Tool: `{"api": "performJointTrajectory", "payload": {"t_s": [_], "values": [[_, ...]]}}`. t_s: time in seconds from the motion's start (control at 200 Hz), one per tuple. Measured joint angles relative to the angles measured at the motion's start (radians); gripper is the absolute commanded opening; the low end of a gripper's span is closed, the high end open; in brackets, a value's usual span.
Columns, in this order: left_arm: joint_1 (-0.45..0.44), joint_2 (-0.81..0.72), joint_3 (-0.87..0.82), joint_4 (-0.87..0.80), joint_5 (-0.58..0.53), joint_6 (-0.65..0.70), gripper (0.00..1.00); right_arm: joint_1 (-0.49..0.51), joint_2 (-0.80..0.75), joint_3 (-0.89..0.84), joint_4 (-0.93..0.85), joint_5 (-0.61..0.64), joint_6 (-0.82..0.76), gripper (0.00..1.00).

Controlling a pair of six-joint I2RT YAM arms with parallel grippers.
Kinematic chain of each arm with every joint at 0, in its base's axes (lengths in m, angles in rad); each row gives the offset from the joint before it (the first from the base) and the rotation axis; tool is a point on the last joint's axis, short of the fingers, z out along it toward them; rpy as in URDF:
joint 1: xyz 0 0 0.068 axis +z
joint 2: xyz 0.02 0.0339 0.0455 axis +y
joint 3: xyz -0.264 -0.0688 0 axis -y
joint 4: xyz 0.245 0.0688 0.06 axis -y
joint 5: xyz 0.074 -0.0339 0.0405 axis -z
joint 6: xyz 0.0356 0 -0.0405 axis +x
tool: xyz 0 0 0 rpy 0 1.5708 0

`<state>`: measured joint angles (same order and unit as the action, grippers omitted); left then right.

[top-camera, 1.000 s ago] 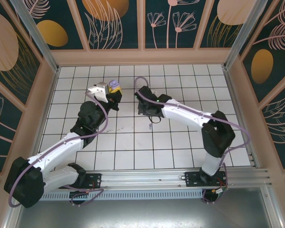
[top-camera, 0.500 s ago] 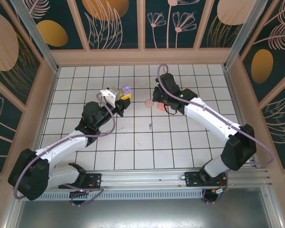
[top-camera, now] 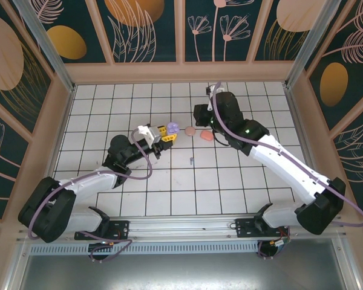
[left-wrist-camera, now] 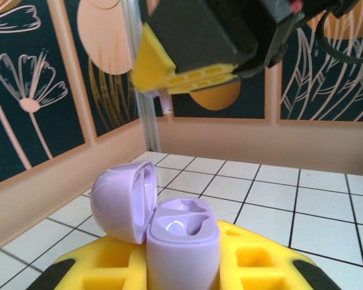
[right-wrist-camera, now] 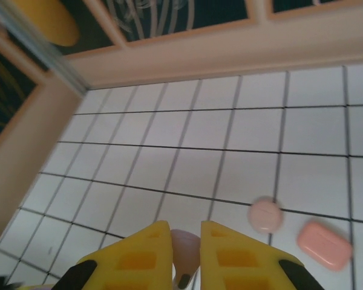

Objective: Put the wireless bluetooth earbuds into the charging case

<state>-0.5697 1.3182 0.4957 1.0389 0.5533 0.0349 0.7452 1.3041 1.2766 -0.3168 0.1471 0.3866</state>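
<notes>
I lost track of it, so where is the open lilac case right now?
The lilac case is clamped, lid open, in the left gripper's yellow fingers. In the top view it is mid-table, just left of the round pink case.

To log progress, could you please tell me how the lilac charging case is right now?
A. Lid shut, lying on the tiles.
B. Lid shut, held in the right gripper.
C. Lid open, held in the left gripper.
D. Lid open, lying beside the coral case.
C: the left wrist view shows the lilac charging case clamped in the left gripper, its lid swung open.
</notes>
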Motion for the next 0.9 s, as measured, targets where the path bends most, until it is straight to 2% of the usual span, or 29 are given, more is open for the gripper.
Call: {"api": "performJointTrajectory", "payload": {"t_s": [0.2, 0.415, 0.901], "values": [[0.000, 0.019, 0.000, 0.055, 0.065, 0.004, 0.00, 0.096, -0.050, -0.101, 0.124, -0.037, -0.085, 0.14], [0.000, 0.019, 0.000, 0.089, 0.115, 0.025, 0.00, 0.140, -0.094, -0.196, 0.212, -0.052, -0.124, 0.14], [0.000, 0.018, 0.000, 0.096, 0.146, 0.029, 0.00, 0.204, -0.117, -0.212, 0.269, -0.038, -0.128, 0.14]]}}
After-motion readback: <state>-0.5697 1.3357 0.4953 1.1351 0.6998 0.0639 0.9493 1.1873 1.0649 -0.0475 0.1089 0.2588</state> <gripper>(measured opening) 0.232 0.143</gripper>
